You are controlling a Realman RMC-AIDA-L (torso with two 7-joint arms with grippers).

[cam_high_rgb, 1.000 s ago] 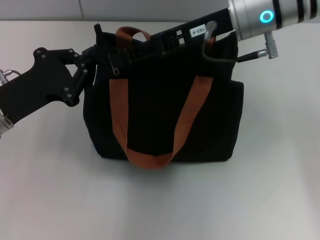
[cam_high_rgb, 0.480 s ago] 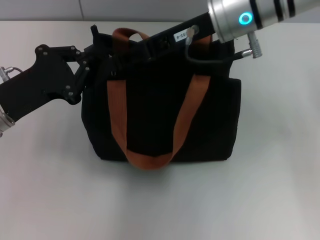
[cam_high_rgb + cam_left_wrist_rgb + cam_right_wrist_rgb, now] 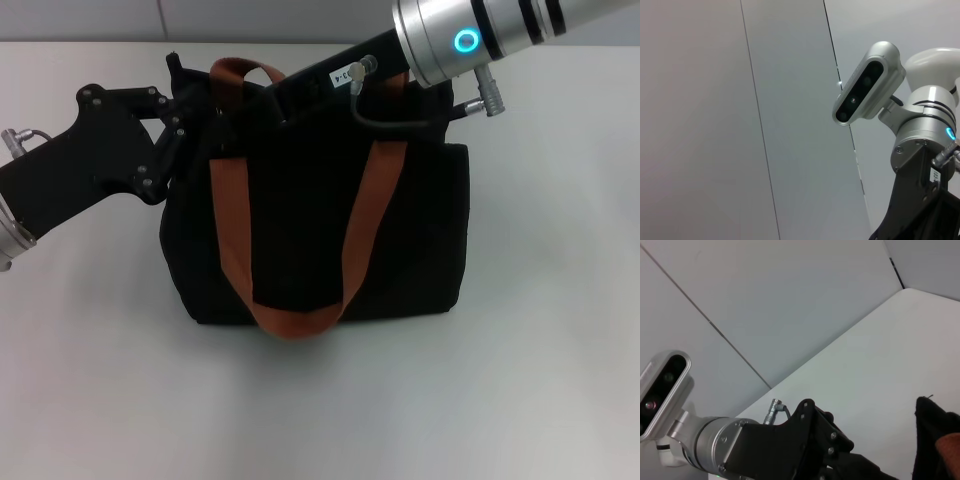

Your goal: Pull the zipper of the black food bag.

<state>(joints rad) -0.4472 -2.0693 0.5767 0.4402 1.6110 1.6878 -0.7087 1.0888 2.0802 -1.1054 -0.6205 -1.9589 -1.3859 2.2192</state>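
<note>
Head view: left hand braces the bag corner; right hand at top opening, likely for zipper; grips cannot be told.

The top of the bag is crowded: the left gripper is at its left corner, and the right arm lies across the opening. One strap hangs over the front. The table around the bag is free.
</note>
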